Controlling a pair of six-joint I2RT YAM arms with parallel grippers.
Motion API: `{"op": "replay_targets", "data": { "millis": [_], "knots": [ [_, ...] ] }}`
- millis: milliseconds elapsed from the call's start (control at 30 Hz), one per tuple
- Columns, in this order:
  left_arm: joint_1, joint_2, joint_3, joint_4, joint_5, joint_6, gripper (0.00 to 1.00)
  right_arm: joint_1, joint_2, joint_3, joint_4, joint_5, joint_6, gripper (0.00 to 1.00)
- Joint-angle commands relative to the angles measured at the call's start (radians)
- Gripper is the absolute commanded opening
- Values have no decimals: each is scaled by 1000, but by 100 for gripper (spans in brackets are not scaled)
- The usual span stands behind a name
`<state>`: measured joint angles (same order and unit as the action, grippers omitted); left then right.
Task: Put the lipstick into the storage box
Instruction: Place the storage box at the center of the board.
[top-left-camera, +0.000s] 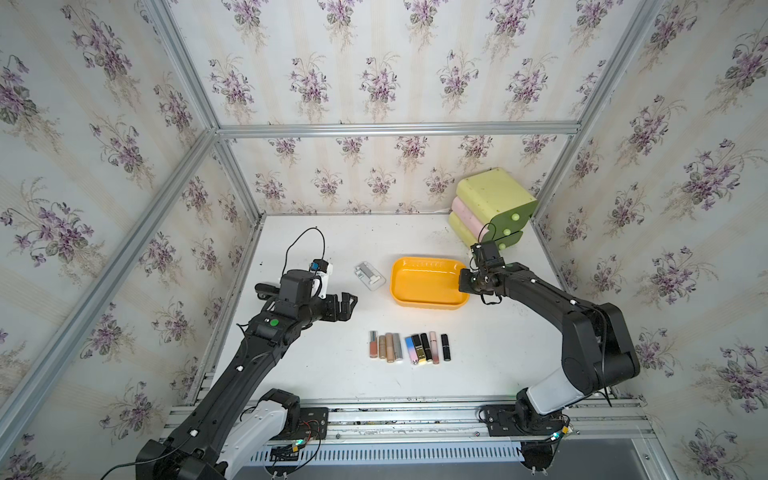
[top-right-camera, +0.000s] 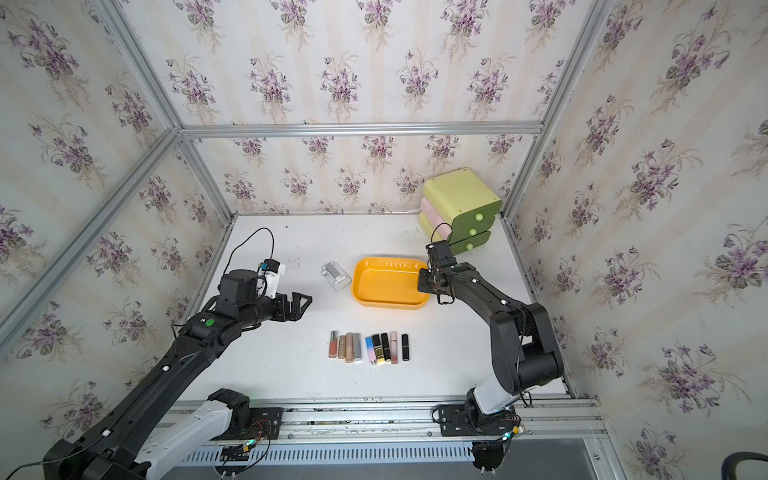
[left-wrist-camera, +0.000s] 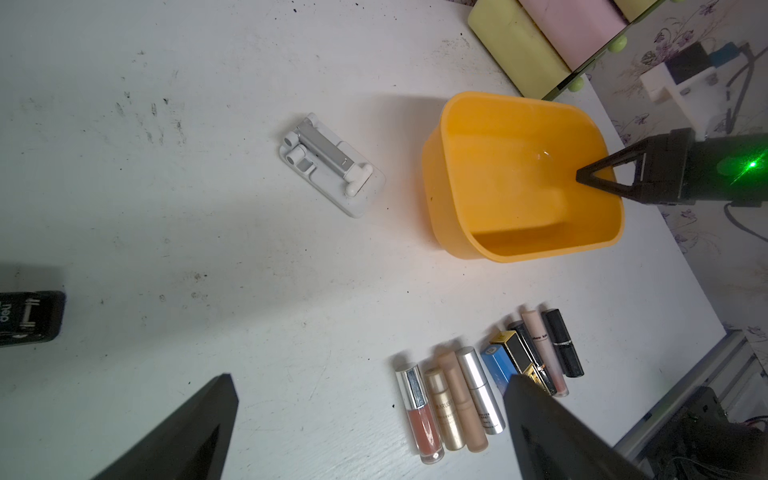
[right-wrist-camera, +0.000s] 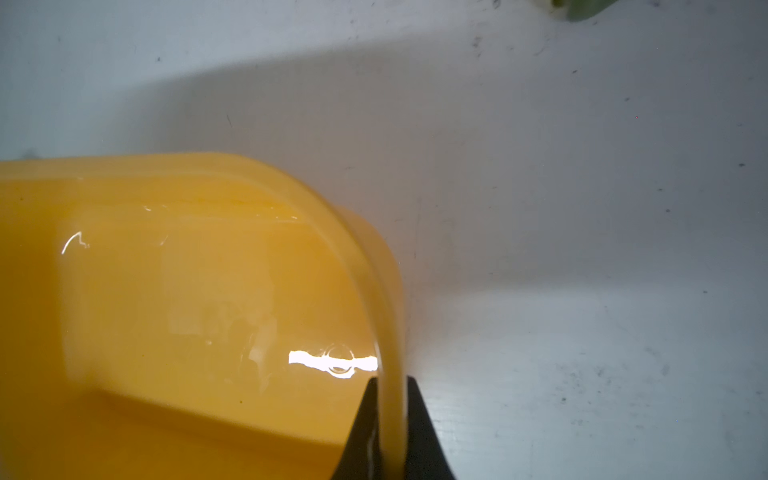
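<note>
Nearest to me, a row of slim lipstick tubes (top-left-camera: 409, 347) in nude, silver, blue-pink, black and gold is lying flat on the scuffed white tabletop (top-left-camera: 498, 353). Each tube's long axis is running near to far, and the tubes are lying side by side from left to right, most of them touching. None is sitting in the box yet.

Just beyond the row's left end, the left gripper (top-left-camera: 348, 306) is hovering with its black jaws spread wide and nothing between them. The row is lying to its right and a little nearer. I judge this to be the arm to reach for a tube, closing across its width.

Farther back, directly beyond the row, the shallow orange-yellow plastic storage box (top-left-camera: 428, 306) is sitting empty, its long side running left to right. The right gripper (left-wrist-camera: 582, 178) is pinching the box's right-hand rim, its jaws closed on the thin wall. It seems to be moving the box, so it is not free.

Left of the box, a small white flat case (top-left-camera: 369, 275) is lying apart from it. In the far right corner a stacked green-and-pink drawer unit (top-left-camera: 494, 199) is standing against the floral-papered walls (top-left-camera: 374, 83), which are framed in aluminium rails (top-left-camera: 395, 129).
</note>
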<state>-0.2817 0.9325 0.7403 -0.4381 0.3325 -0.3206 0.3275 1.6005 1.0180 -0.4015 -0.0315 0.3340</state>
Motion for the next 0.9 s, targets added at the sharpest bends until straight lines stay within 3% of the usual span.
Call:
{"op": "replay_targets", "data": {
  "millis": [0,300,500,700,767,867],
  "knots": [
    [-1,-4,-3,-16,20,12,100,33,34,21,-15,-22,-40,7],
    [1,-6,-4,-36,20,27,100,92,141,81,8,-40,-27,7],
    [1,-1,-9,-40,17,37,100,108,186,114,22,-55,-3,14],
    [0,9,-6,-42,20,37,100,113,185,121,27,-62,21,30],
    [1,11,-4,-40,21,36,100,113,169,115,28,-62,27,39],
    [0,8,-1,-37,20,28,100,114,115,95,33,-61,47,60]
  ]
}}
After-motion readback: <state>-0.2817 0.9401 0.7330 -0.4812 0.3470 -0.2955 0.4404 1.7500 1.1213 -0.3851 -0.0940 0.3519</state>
